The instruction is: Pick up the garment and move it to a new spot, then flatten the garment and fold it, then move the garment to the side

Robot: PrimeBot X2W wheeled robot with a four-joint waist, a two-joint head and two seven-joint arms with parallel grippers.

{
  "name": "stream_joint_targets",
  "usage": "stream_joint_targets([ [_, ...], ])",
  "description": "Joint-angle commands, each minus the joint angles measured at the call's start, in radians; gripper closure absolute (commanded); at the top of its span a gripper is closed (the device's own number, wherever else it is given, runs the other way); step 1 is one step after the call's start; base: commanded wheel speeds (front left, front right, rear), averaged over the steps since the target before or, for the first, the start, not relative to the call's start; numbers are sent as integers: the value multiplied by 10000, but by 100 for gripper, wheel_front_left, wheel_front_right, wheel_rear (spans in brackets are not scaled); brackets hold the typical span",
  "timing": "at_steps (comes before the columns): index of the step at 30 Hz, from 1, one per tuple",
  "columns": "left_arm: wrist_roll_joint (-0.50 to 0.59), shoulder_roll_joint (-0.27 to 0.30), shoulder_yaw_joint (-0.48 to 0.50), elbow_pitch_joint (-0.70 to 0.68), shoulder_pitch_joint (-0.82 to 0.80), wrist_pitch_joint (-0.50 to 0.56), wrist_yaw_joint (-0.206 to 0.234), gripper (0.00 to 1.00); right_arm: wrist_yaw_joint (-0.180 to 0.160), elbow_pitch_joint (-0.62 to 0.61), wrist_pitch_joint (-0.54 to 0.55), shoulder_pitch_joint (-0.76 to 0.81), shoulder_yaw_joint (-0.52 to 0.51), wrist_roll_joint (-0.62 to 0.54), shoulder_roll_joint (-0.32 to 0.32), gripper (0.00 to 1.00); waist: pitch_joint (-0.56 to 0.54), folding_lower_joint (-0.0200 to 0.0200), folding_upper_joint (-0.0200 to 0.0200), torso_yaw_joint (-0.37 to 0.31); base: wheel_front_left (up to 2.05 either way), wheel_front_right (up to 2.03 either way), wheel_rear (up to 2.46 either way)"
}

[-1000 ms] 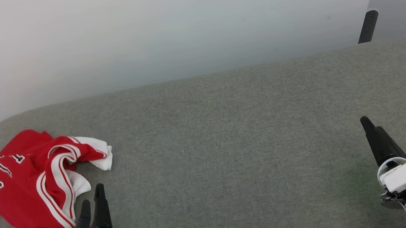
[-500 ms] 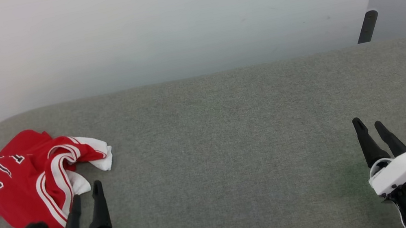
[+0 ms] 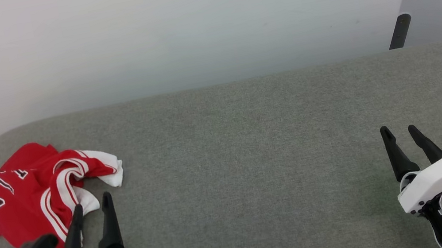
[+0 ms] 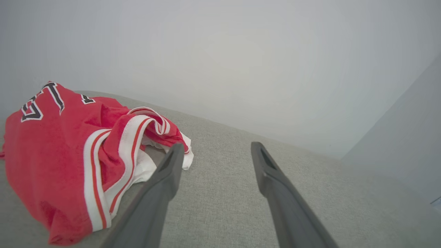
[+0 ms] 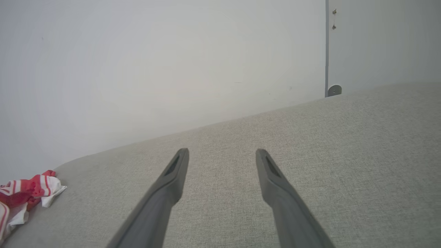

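Loosely crumpled, the garment (image 3: 34, 191) lay at the left end of the grey surface (image 3: 254, 159), its long axis roughly crosswise and its white sleeve end pointing toward the middle. Its number was folded and only partly legible, and its near edge was hidden behind the left gripper (image 3: 91, 201). Both this and the right gripper (image 3: 397, 128) stood spread, holding nothing.

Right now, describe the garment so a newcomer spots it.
Start at the wide grey fabric surface; go to its rounded left corner. A crumpled red jersey-style shirt lies there, by the left end effector. White-striped trim and black numerals mark it out.
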Motion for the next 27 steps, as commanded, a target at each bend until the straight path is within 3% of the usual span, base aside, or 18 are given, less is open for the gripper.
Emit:
stream_joint_targets([
  [1,325,109,-21,-91,-179,-106,-9,0,4,8,-106,-344,30,-320,-87,0,-7,0,-1,-2,0,0,0],
  [27,2355,115,194,435,-262,-720,-313,0,6,376,-720,-686,-208,-2812,-225,0,-28,0,-1,-44,0,0,0],
])
